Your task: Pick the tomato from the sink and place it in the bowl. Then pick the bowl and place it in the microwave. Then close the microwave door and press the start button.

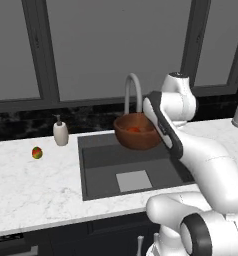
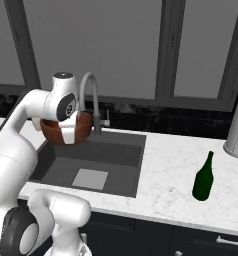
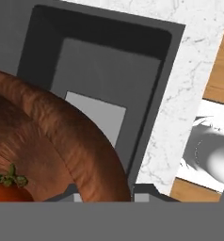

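Tipping is the main risk: the wide, round, reddish-brown wooden bowl (image 1: 136, 131) is hanging above the far side of the deep dark grey sink (image 1: 108, 170), gripped by its rim alone, so a tilt could be rolling the small glossy red-orange tomato (image 3: 8, 190) out. The tool (image 3: 104, 194) is standing narrowly parted, its fingertips pinching the bowl's rim.

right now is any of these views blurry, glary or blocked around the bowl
Left base view: sharp, flat even light, no glare; the arm covers the right edge of the bowl, the tomato shows inside it. Right base view: the hand hides the middle of the bowl; soft highlight on the green bottle. Hand view: the bowl's rim looms close and the gripper crops the tomato; the sink below it is crisp.
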Motion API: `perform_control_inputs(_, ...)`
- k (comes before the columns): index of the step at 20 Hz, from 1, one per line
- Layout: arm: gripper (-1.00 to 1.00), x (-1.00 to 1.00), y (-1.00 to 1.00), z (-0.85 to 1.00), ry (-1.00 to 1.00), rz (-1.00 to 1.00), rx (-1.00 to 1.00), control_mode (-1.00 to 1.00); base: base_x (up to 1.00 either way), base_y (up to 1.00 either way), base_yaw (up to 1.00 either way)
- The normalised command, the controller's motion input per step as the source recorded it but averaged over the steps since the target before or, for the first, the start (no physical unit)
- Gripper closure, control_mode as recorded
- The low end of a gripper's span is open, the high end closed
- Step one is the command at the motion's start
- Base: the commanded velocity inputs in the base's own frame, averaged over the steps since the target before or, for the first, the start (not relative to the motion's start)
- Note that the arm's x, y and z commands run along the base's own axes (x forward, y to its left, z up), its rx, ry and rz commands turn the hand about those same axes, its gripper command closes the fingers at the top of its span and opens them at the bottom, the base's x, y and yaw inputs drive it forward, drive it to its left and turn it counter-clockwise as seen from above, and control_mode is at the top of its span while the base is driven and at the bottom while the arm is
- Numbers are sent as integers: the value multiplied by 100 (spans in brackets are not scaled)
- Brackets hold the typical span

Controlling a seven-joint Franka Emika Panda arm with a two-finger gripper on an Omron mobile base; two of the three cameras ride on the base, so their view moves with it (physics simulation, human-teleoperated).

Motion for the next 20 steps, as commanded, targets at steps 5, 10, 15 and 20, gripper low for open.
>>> perform_control_inputs(5,100,-61,-52,34,0,-26,0,-100,0,0,0)
perform_control_inputs(10,100,-37,-36,21,-4,-34,0,-100,0,0,0)
perform_control_inputs(15,100,-26,-4,26,-15,-27,0,-100,0,0,0)
perform_control_inputs(20,100,-45,-3,60,-6,-1,0,-100,0,0,0)
